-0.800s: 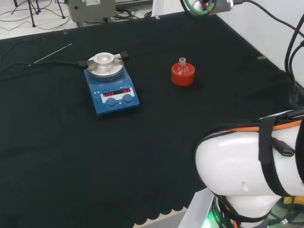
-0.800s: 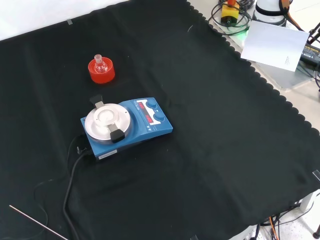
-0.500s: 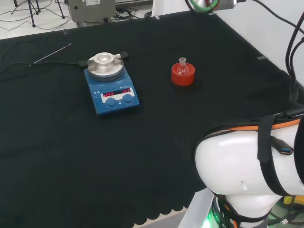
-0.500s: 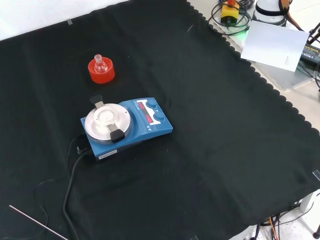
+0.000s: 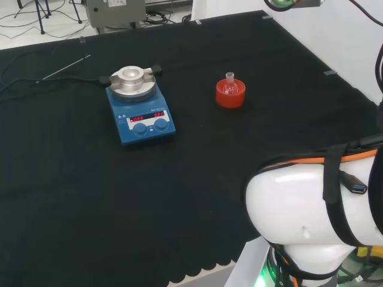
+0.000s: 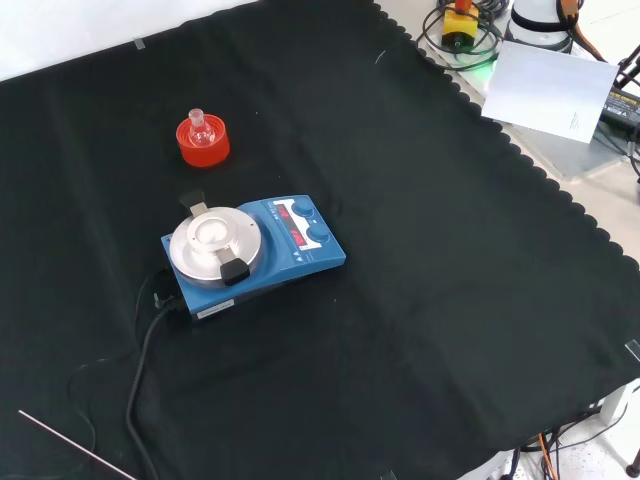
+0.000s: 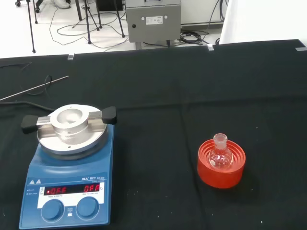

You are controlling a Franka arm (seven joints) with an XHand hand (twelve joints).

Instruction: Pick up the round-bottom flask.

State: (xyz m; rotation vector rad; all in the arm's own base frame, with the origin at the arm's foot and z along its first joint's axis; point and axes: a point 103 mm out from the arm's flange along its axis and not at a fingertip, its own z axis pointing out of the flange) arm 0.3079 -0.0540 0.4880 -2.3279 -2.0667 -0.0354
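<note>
A small clear round-bottom flask stands upright, neck up, in a red ribbed ring stand on the black cloth. The head view has it right of centre, towards the back. In the front view the flask and its stand are at the upper left. The wrist view looks at the flask in the stand from some distance, with nothing touching it. A grey and green end part of the arm shows at the head view's top edge, well above and right of the flask.
A blue stirrer plate with a round metal top and a black cable stands left of the flask in the head view, nearer in the front view. A thin metal rod lies at the back left. The arm's white link fills the lower right.
In the head view the arm's end part at the top edge has slid to the right and further out of the picture. The flask, stand and stirrer plate have not moved.
</note>
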